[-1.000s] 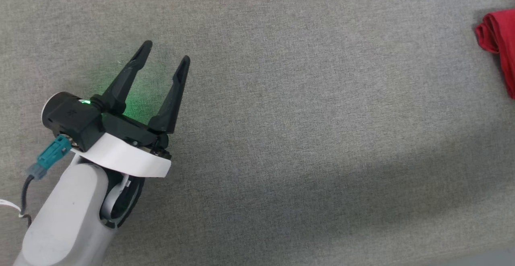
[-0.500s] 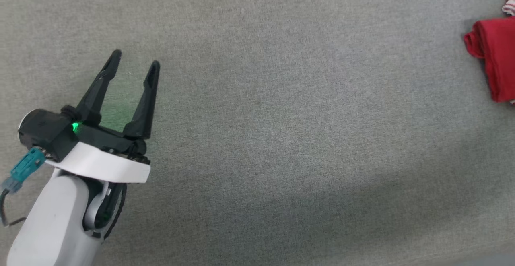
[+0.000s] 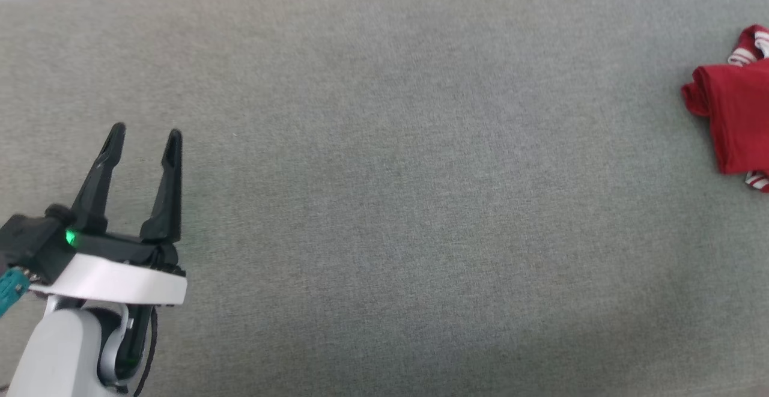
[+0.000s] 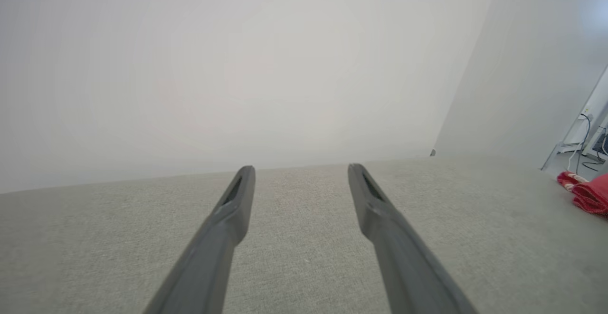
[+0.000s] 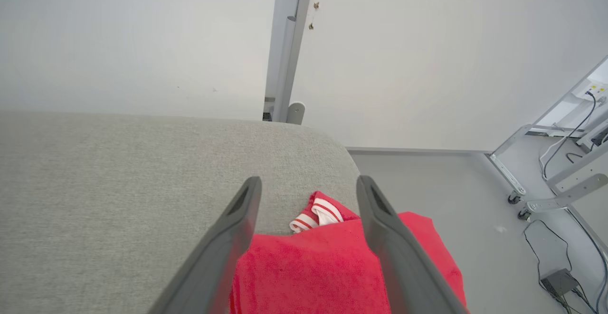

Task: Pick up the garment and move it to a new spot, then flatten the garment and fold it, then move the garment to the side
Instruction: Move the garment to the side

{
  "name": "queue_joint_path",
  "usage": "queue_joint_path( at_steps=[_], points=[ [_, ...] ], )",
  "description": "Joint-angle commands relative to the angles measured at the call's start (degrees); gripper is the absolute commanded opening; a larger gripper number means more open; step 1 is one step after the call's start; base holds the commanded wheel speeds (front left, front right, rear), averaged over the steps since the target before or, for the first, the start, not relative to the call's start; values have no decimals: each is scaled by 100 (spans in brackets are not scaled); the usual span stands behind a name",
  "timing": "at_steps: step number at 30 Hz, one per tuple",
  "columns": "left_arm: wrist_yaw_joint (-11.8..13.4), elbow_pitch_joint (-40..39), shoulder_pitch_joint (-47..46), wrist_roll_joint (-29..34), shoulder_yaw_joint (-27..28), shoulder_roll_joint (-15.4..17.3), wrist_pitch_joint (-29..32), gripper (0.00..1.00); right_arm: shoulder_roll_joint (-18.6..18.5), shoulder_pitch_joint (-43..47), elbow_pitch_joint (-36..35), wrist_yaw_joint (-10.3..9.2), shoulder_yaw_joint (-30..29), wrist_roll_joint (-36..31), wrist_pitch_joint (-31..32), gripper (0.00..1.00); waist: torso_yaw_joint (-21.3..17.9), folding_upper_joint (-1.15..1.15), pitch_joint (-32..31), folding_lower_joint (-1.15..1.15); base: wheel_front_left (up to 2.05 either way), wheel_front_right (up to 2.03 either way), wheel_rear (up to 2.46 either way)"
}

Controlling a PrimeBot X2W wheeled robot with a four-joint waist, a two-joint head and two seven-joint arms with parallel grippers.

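Covering most of the head view, the grey cushioned surface (image 3: 384, 205) lies bare across its middle and left. The garment (image 3: 736, 118) is found at the right edge of that surface, toward the far right corner, gathered into a compact red fold. The folding is judged to be done, and the last step, setting the garment aside, is judged to be in hand or all but finished.

The right gripper (image 5: 308, 181) is seen in its wrist view poised over the fold, its fingers spread wide with nothing caught between them. The tips do not touch the cloth. The left gripper (image 3: 146, 131) is held over the near left part of the surface, equally wide open and empty, well apart from the garment.

For a clean finish, the right gripper should be kept clear of the cloth, so that the top layer is not dragged or the fold undone. From the right wrist view the garment's outer side appears to reach the rounded edge of the surface. Whether it overhangs cannot be told, and this should be checked before the step is counted done. The striped trim (image 5: 316, 214) at the far end is loose and should be left untouched.
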Motion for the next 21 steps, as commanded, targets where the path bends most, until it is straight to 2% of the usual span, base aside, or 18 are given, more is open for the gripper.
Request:
queue_joint_path(
  at_steps=[1,6,13,21],
  points=[
    [-20,-2,115,47,81,-39,-10,100,52,109,-87,-3,9,81,-109,100,69,0,-153,0,0,0,0],
    [-20,-27,396,248,388,-143,-10,100,207,467,-534,-3,177,223,-402,100,169,0,-422,0,0,0,0],
    [-20,-75,862,656,1053,-464,-10,100,487,1218,-1230,-3,296,284,-902,100,296,0,-830,0,0,0,0],
    [-20,-171,1342,819,1448,-697,-10,100,745,2059,-1858,-2,525,226,-1277,100,388,0,-1214,0,0,0,0]
  ],
)
